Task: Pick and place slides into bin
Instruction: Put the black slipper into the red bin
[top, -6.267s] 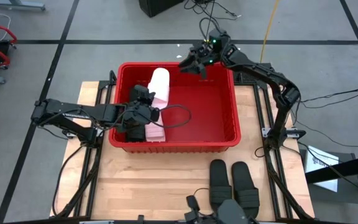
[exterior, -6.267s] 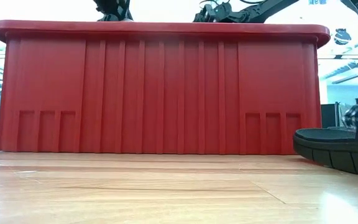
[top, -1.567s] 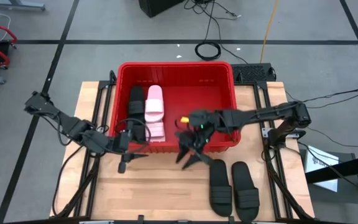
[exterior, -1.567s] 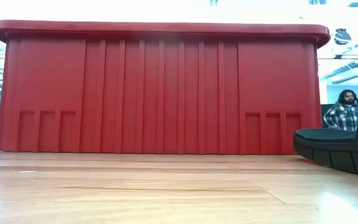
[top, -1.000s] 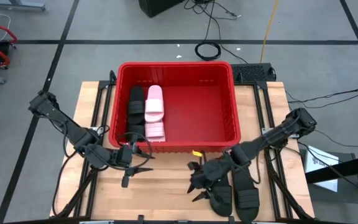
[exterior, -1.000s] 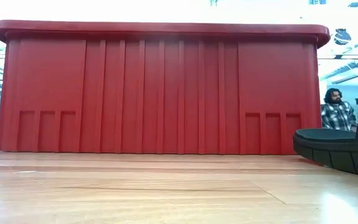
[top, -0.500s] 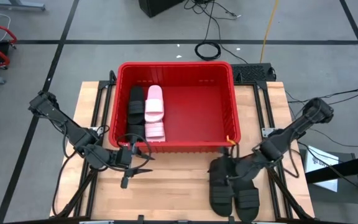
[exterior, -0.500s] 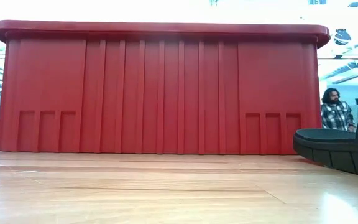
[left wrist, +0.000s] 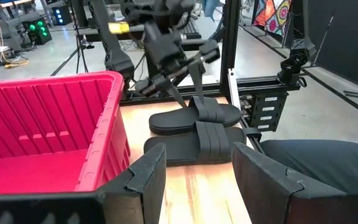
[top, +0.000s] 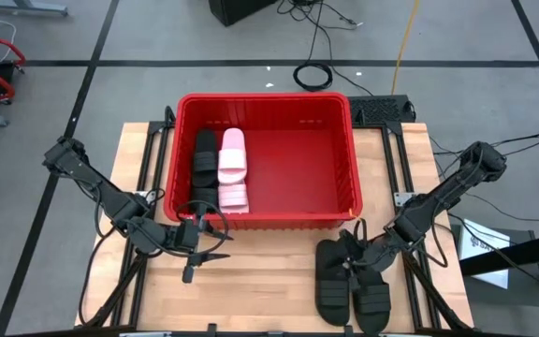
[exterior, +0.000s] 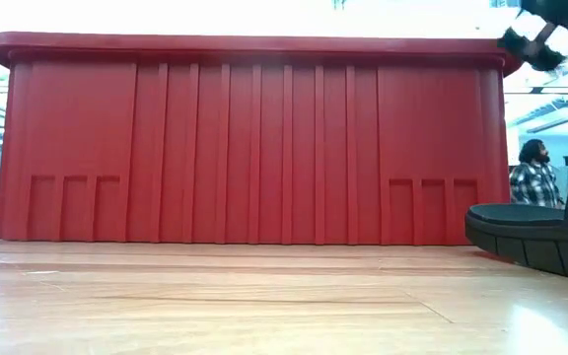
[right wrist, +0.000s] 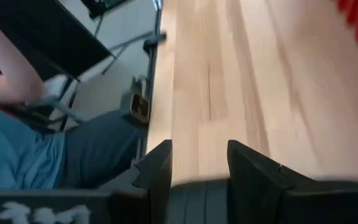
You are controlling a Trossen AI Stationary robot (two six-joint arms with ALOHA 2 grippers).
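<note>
- Bin (top: 349, 140): large bright red plastic crate, ribbed walls, thick rolled rim. It sits on the far half of the tabletop (top: 241, 290), between the two arms, so that either can reach over its rim.
- Slides in bin: one black (top: 203, 152) and one pale pink (top: 233, 154) lie side by side, flat on the floor by the left wall; further pale and dark pieces nearer the front wall are partly hidden. Judged already placed.
- Slides on tabletop: a black pair, left one (top: 330, 281) and right one (top: 374, 298), parallel, soles down, just in front of the bin's right corner. Matte foam-like soles with wide grooved straps. Judged the next to be picked.
- Right gripper (top: 352, 259): low over the black pair, fingers parted with nothing between them; likely lining up to take a strap.
- Left gripper (top: 197, 241): waiting raised beside the bin's front-left corner, fingers (left wrist: 148, 177) wide apart and empty.
- Tabletop: pale varnished wood planks, smooth and slightly glossy.
</note>
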